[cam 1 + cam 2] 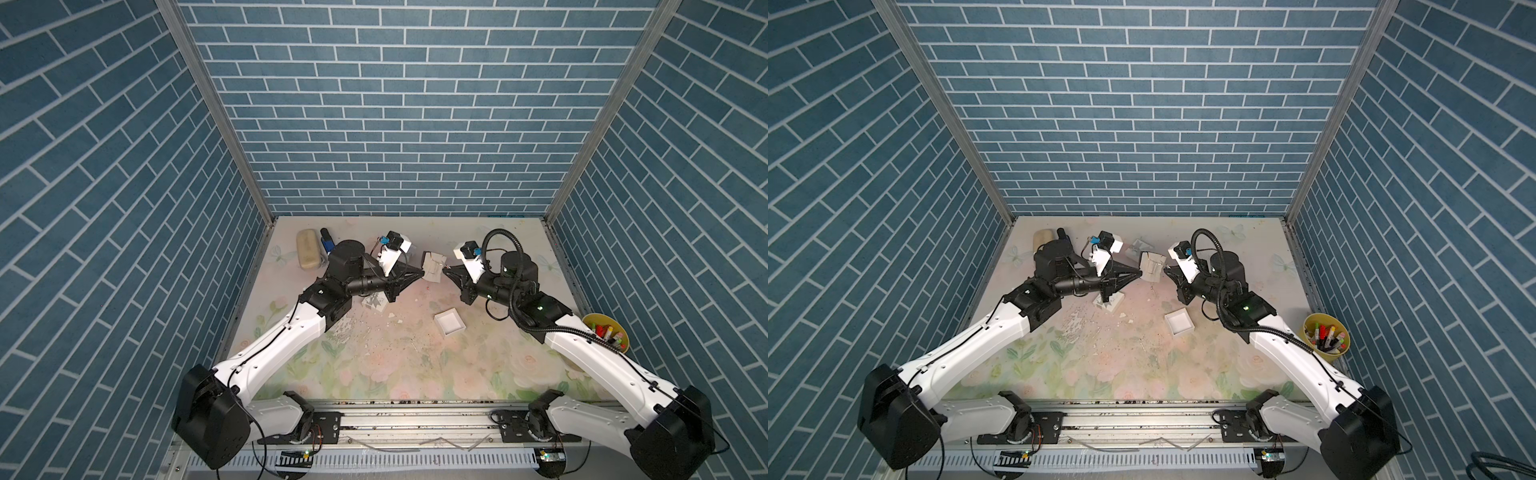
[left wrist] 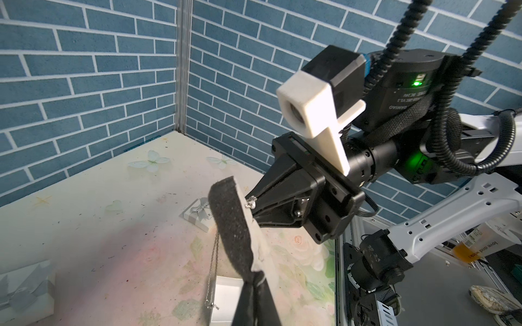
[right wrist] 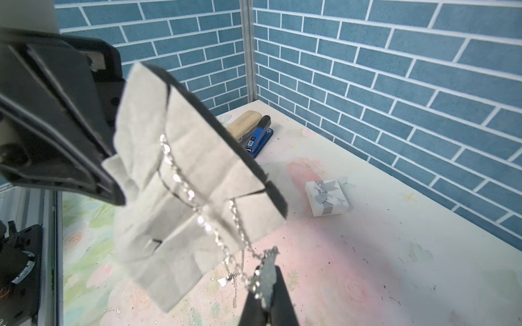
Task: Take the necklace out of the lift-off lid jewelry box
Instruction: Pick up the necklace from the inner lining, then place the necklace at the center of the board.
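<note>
necklace (image 3: 189,194): bright silver metal, glittering links
pad (image 3: 203,158): pale grey suede-like cloth face, creased; coarse black foam back
box base (image 1: 449,323): matt white card
lid (image 3: 329,197): white card, glossy silver ribbon bow
bench (image 3: 395,254): smooth floral print, scuffed and speckled
right claw (image 2: 252,205): matt black plastic

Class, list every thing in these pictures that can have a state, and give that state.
left gripper: shut on foam insert
right gripper: shut on necklace
foam insert: lifted, tilted
necklace: threaded on insert, chain dangling
jewelry box base: open, empty
stapler: closed
marker cup: upright
</note>
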`<state>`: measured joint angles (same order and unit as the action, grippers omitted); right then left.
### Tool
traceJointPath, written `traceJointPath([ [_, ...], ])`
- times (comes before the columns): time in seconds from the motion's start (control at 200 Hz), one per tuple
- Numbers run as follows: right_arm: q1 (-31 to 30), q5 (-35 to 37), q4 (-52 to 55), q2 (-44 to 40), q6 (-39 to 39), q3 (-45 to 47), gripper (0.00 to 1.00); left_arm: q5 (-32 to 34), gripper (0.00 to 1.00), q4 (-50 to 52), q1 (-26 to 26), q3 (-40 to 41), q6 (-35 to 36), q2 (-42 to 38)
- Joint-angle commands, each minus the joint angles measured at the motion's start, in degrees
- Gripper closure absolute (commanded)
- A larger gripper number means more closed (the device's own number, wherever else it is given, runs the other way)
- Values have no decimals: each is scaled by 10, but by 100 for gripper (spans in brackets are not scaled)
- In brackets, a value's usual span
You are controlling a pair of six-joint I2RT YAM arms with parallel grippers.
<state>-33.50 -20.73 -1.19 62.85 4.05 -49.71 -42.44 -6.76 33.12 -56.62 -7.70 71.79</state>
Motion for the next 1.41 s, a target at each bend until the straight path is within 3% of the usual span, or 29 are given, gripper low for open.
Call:
traceJointPath([
  [0.0, -3, 28, 26, -21, 19, -5, 100, 2, 100, 14, -4, 5, 13, -7],
  [0.285, -3, 81, 114, -9, -38, -78, 100, 9, 100, 50, -4, 17, 35, 1],
  [0.535, -2, 132, 227, 64, -67, -192, 100, 17, 100, 79, -4, 40, 63, 4],
  [0.82, 16, 179, 279, 153, -101, -283, 100, 13, 100, 99, -4, 69, 87, 5],
  [1.03, 51, 161, 304, 228, -123, -337, 100, 38, 100, 112, -4, 93, 103, -2],
  [1.4, 76, 46, 319, 386, -134, -412, 100, 114, 100, 60, -15, 139, 73, -2],
])
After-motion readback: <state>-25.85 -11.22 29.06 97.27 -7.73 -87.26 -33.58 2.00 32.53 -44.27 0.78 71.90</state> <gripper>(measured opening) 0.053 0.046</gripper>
